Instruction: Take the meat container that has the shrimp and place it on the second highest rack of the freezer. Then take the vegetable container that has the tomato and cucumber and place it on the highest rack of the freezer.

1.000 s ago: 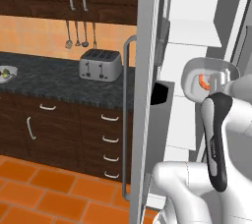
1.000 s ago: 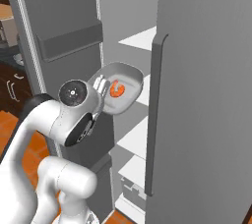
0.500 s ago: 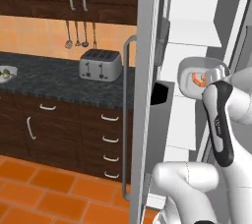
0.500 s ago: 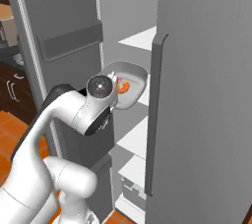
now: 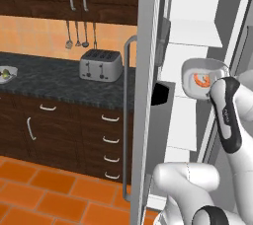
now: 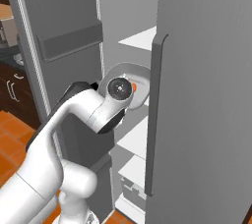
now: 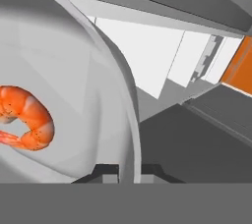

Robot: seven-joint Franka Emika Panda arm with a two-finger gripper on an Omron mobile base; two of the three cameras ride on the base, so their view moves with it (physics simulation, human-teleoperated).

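The meat container [image 5: 196, 66] is a round pale-grey tub with the orange shrimp [image 5: 201, 80] inside. It hangs roughly upright within the open freezer [image 5: 148, 95], level with the second highest rack [image 5: 174, 68] and below the highest rack [image 5: 192, 34]. My gripper [image 7: 130, 169] is shut on the tub's rim [image 7: 129, 120], and the shrimp [image 7: 27, 117] lies to the left of that rim. From the right, my wrist covers most of the tub [image 6: 129, 69]; a bit of the shrimp [image 6: 133, 88] peeks out. The vegetable container is out of view.
The open freezer door [image 6: 64, 21] carries grey bins [image 6: 69, 41] and stands left of the arm. A closed grey door with a long handle [image 6: 155, 120] is close on the right. A toaster [image 5: 101, 65] and a small bowl [image 5: 6, 73] sit on the dark counter [image 5: 49, 83].
The arm has reached forward and carried the tub from in front of the opening in between the freezer shelves. The grip has stayed shut.
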